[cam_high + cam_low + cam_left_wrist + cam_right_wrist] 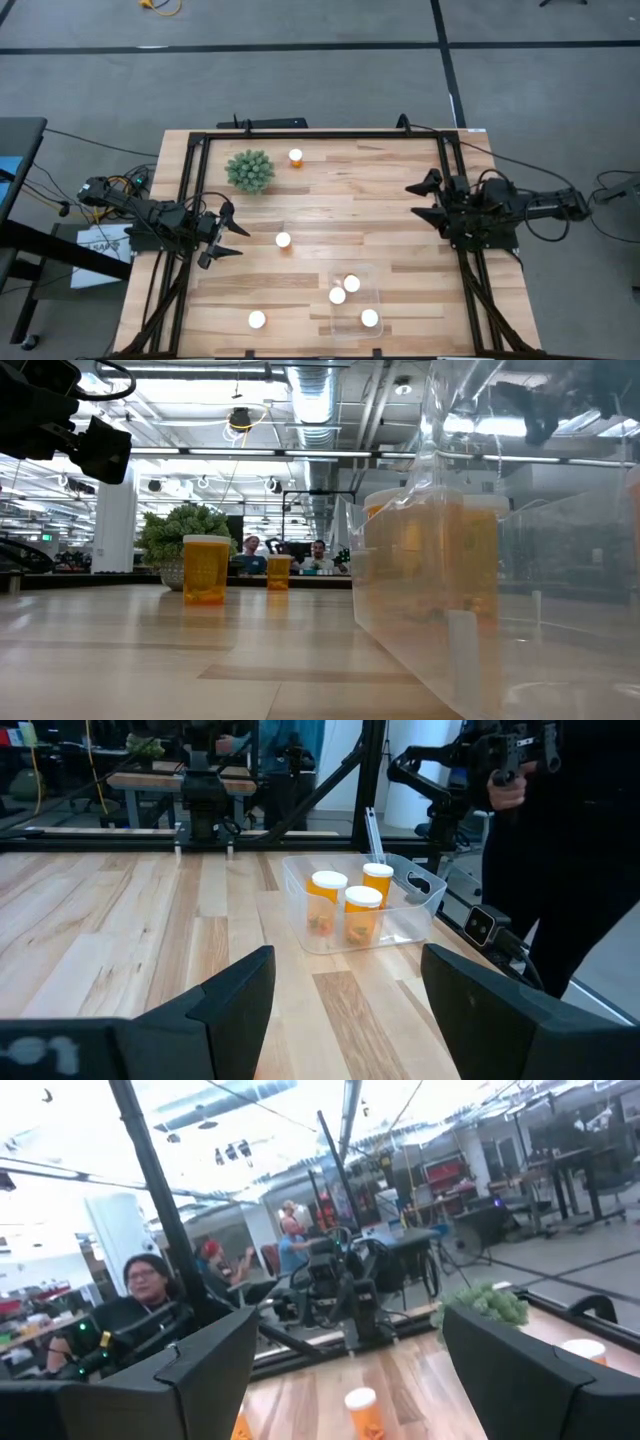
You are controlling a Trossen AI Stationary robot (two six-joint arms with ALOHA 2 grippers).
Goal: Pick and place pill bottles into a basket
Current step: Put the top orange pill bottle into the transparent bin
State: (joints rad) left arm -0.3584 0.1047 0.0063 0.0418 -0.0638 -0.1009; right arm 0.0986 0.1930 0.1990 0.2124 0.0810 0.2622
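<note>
basket (500, 610): cut off by low-view edge | bottles inside (440, 560): blurred

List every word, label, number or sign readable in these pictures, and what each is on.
No text can be read.
White sheet beside the table, under the left arm: print too small to read.
Pill bottles in the basket: labels not legible.
</note>
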